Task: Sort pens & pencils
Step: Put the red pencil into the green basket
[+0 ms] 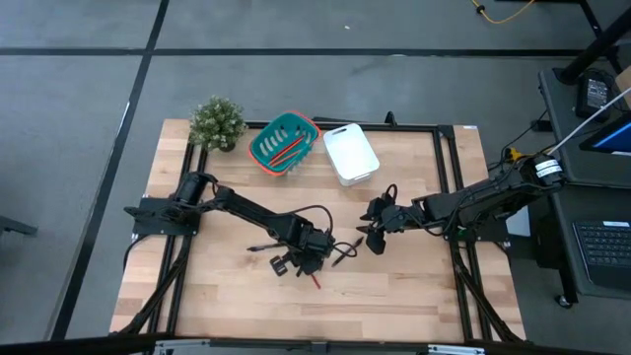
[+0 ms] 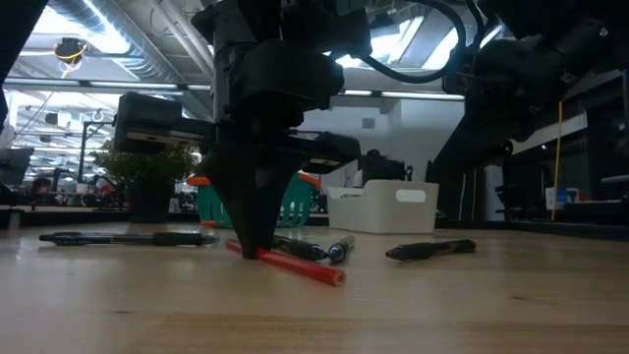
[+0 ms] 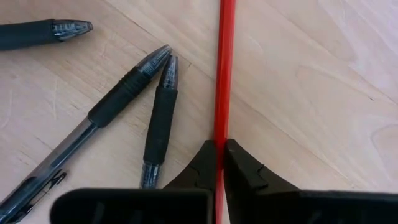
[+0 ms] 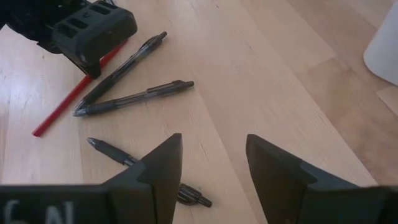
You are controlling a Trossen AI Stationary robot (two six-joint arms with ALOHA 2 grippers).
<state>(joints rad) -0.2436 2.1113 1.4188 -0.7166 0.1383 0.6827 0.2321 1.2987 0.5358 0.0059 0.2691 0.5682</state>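
2 black pens [image 3: 134, 87] lie side by side on my counter [image 1: 414, 286], just beside the red pencil [image 3: 222, 74] that my left hand [image 3: 221, 149] is pinching, fingers closed tight on it and tips down at the wood. I see that pencil lying flat near the counter's middle. My right hand [image 4: 211, 162] hangs nearby with its fingers spread and nothing between them, another pen [image 4: 146, 174] just below it. 2 red pencils rest in the teal basket [image 1: 284, 144].
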